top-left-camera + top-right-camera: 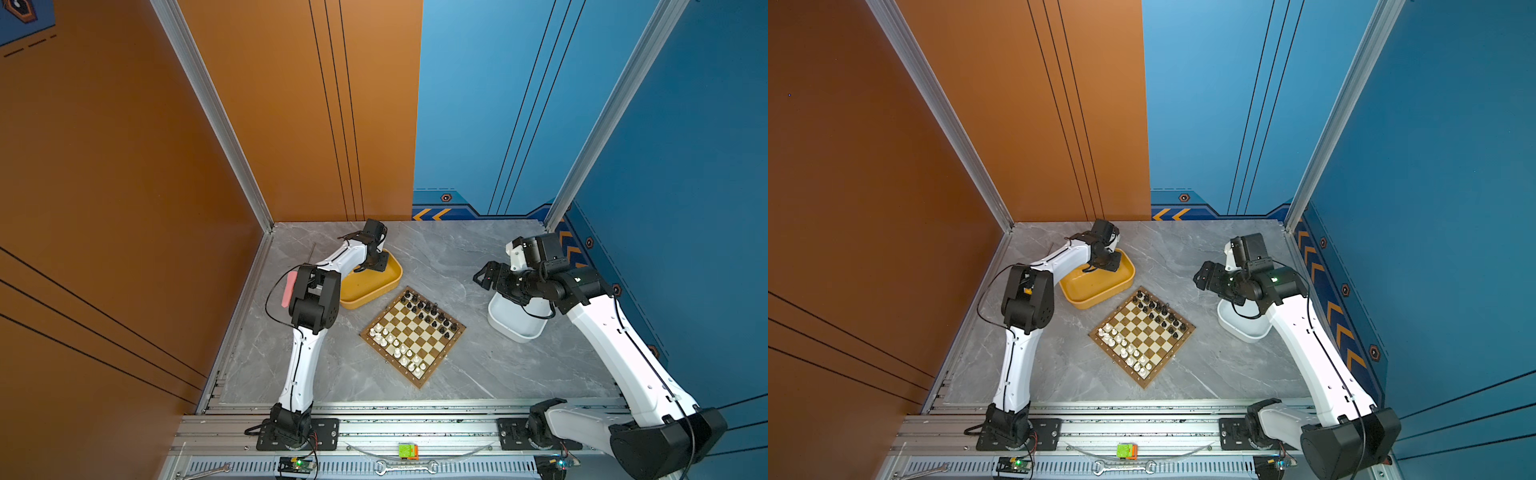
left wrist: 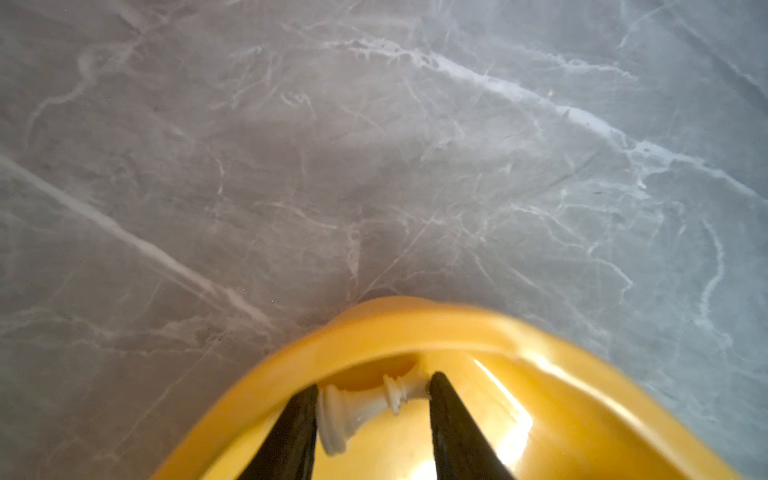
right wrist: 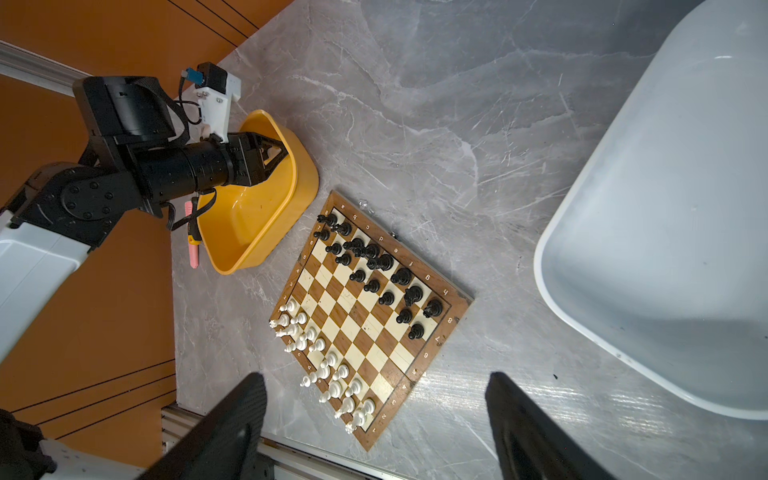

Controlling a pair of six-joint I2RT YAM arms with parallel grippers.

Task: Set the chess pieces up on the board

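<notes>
In yellow tray (image 2: 415, 328), white piece (image 2: 359, 407) is pinched end-to-end, lying, by half-closed left gripper (image 2: 374, 380). Slip or twist is risked at lift; upright placing is hindered. Empty right gripper (image 3: 376, 376) is held wide open.

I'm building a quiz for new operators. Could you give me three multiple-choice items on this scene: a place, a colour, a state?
1. Where is the left claw?
A. inside the yellow tray
B. over the chessboard
C. inside the white tray

2. What colour is the piece between its fingers?
A. black
B. white
C. red

3. How is the right claw?
A. shut on a black piece
B. open and empty
C. shut on a tray rim

Key: 1 A, the yellow rim curves around its fingers; 2 B, the wrist view shows a white piece lying sideways; 3 B, its fingers stand wide apart with nothing between.
</notes>
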